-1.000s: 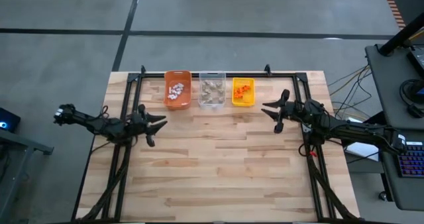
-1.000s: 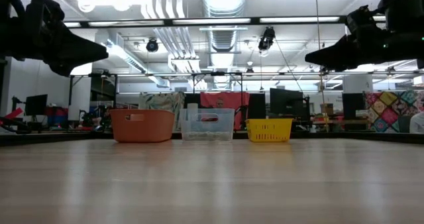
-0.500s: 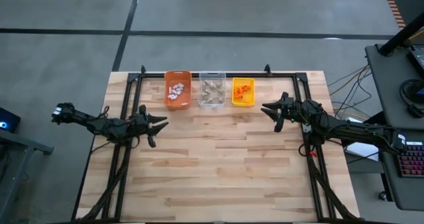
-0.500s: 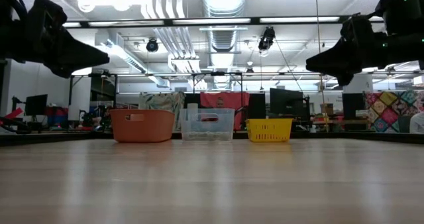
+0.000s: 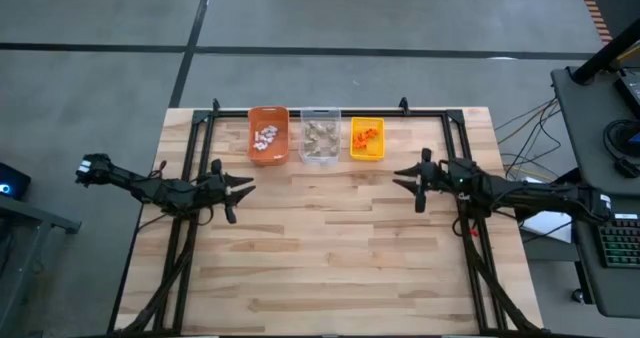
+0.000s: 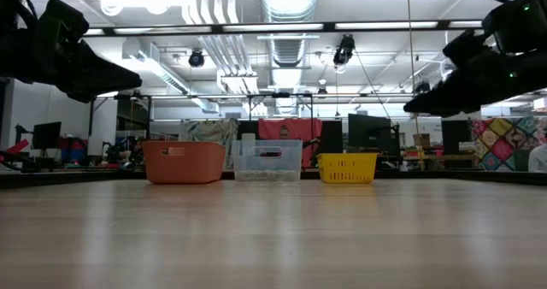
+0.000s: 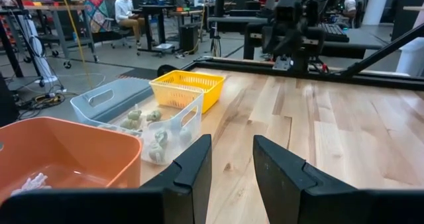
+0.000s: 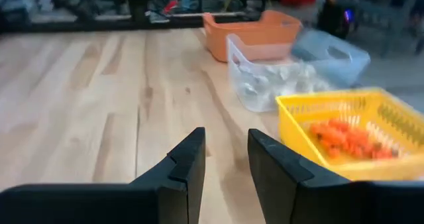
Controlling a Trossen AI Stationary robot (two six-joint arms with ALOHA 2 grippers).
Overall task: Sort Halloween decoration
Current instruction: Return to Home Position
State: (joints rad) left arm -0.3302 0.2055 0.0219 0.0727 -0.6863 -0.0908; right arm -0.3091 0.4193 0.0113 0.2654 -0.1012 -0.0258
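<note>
Three bins stand in a row at the table's far edge. The orange bin (image 5: 268, 135) holds white decorations (image 5: 265, 138). Grey-tan ones (image 5: 319, 133) lie in the clear bin (image 5: 320, 148), and orange ones (image 5: 367, 133) in the yellow bin (image 5: 367, 150). My left gripper (image 5: 240, 188) hovers open above the table's left side, level, pointing toward the other arm. Above the right side my right gripper (image 5: 405, 178) hovers open, nothing between its fingers (image 8: 226, 161). In the low view both hang well above the tabletop: left gripper (image 6: 120, 71), right gripper (image 6: 419, 105).
A black frame (image 5: 330, 110) runs along the table's far edge and down both sides beside the arms. The bare wooden tabletop (image 5: 330, 248) stretches from the bins to the near edge. Beyond the table a person (image 7: 126, 5) sits at a desk.
My right gripper has sunk lower and tipped slightly down, shifting a little toward the table's near edge; its fingers keep the same gap. The bins and their contents have stayed where they were.
</note>
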